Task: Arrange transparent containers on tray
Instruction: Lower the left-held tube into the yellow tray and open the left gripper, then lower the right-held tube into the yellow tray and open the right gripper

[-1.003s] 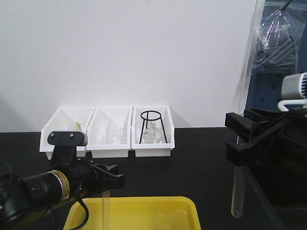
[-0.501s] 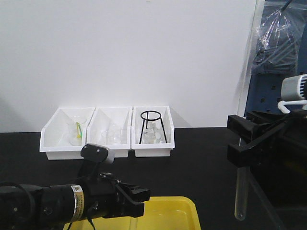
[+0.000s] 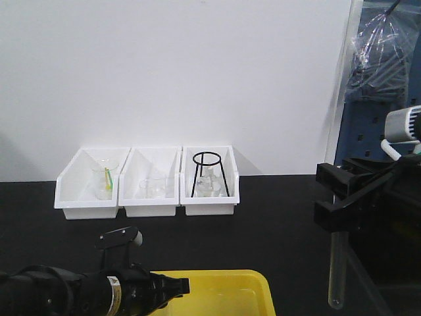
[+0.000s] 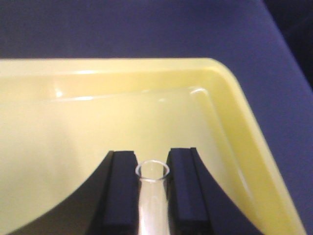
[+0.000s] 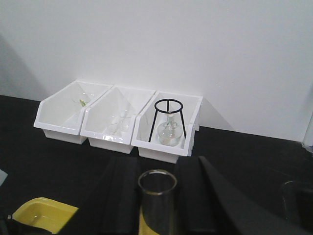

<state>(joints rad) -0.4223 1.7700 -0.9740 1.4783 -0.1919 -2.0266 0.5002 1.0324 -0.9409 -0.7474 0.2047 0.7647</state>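
Two tubes: one held by each gripper, neither lying free on the tray.
Left side: the left arm sits low and nearly level at the tray's near-left part. The left gripper [image 4: 152, 161] is pinching the left test tube [image 4: 150, 205], whose open rim points forward over the tray floor. Whether it touches the floor cannot be told.
Middle: yellow tray [image 3: 227, 293], its visible floor bare.
Rear: three white bins [image 3: 152, 209] against the wall, well apart from the tray.
Right side: the right arm is raised beside the tray. The right gripper [image 3: 337, 197] is clamped on the top of the right test tube [image 3: 336, 270], which hangs upright over the black tabletop [image 3: 276, 224].
Step in hand: probably laying the left tube down.
Next move: settle it flat, then part the fingers gently, as round glass may roll.
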